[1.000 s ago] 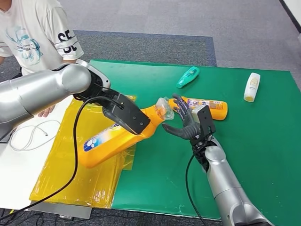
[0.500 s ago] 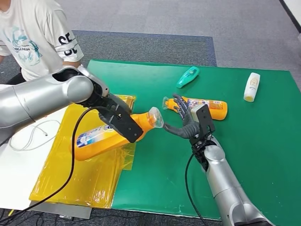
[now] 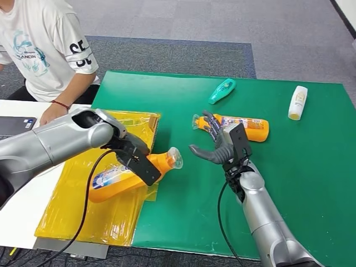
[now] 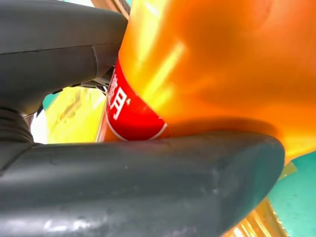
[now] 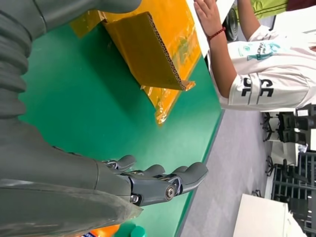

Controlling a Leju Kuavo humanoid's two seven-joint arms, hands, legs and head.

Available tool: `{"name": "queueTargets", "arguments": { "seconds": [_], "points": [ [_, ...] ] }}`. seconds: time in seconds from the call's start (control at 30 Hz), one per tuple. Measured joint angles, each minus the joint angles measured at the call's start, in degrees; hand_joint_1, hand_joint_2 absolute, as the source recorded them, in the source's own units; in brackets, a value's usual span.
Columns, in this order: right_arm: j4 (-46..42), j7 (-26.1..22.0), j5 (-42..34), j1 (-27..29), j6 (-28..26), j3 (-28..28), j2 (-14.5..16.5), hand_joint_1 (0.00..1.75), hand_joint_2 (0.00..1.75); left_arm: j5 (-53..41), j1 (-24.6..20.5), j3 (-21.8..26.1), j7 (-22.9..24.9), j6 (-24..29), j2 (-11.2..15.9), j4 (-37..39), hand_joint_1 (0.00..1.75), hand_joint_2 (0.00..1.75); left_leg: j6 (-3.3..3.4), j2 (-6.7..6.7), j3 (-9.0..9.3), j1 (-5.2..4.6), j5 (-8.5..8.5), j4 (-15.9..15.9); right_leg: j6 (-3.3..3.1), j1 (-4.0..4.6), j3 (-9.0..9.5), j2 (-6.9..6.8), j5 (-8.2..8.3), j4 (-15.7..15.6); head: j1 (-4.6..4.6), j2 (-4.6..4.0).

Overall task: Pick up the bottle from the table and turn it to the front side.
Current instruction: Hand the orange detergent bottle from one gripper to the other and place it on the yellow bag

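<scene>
Head view shows the left robot hand [image 3: 133, 157] gripping a large orange bottle [image 3: 110, 179] around its upper body, just below the neck. The bottle is tilted, its clear cap [image 3: 175, 158] pointing toward the middle of the green surface [image 3: 293, 167] and its base low over the yellow plastic sheet [image 3: 79, 214] at the surface's left end. A blue-and-white label faces up on its side. Left wrist view has the dark fingers [image 4: 149, 187] pressed against the orange bottle wall [image 4: 231, 64], with a red label patch [image 4: 130, 111] beside them.

The right robot hand [image 3: 212, 146] hangs over the green surface with fingers spread and nothing in it, just beside the held bottle's cap. Behind it a second orange bottle [image 3: 245, 126] lies flat. A teal bottle [image 3: 221, 90] and a white bottle [image 3: 298, 102] lie farther back. A person in a white shirt [image 3: 38, 44] sits at the left corner, one hand [image 3: 51, 113] resting on the white tabletop [image 3: 16, 211].
</scene>
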Motion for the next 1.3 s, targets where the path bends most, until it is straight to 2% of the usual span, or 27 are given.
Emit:
{"name": "queueTargets", "arguments": {
  "seconds": [0.13, 0.3, 0.47, 0.83, 1.3],
  "points": [
    [0.00, 0.02, -0.02, 0.11, -0.34, 0.05, 0.00, 0.00, 1.75, -4.84, 1.62, -0.02, -0.39, 2.43, -0.11, 1.78, 1.75, 0.00, 0.00, 0.00, 0.00, 0.00, 0.00, 0.00, 0.00, 0.00, -0.01, 0.00, 0.00, 0.00, -0.01, -0.01],
    [0.00, -0.03, 0.27, 0.48, -1.05, 0.04, 0.00, 0.00, 1.75, -18.60, 3.72, -0.07, -2.32, 9.90, -1.14, 5.21, 1.75, 0.00, 0.00, 0.00, 0.00, 0.00, 0.00, 0.00, 0.00, 0.00, -0.02, 0.00, 0.00, -0.01, 0.01, 0.00],
    [0.00, -0.11, 0.72, 0.89, -1.33, -0.02, -0.02, 0.00, 1.75, -25.56, 5.91, -0.09, -2.85, 13.88, -2.19, 7.23, 1.75, 0.00, 0.00, 0.00, 0.00, 0.00, 0.00, 0.00, 0.00, 0.00, -0.03, 0.01, 0.00, -0.01, 0.00, 0.00],
    [0.00, -0.23, 1.26, 1.70, -1.71, -0.16, -0.10, 0.00, 1.75, -26.37, 7.18, -0.13, -4.10, 14.37, -3.40, 7.83, 1.75, 0.00, 0.00, 0.00, 0.01, 0.00, 0.00, 0.00, -0.01, 0.00, -0.04, 0.01, 0.01, -0.01, 0.00, 0.00],
    [-0.07, -0.01, 1.40, 2.55, -2.01, -0.66, -0.19, 0.00, 1.75, -30.34, 7.79, -0.14, -0.44, 19.09, -5.16, 7.69, 1.75, 0.00, 0.00, 0.00, 0.00, 0.00, 0.00, 0.00, -0.02, -0.01, -0.04, 0.00, 0.01, -0.01, 0.00, 0.00]
  ]
}}
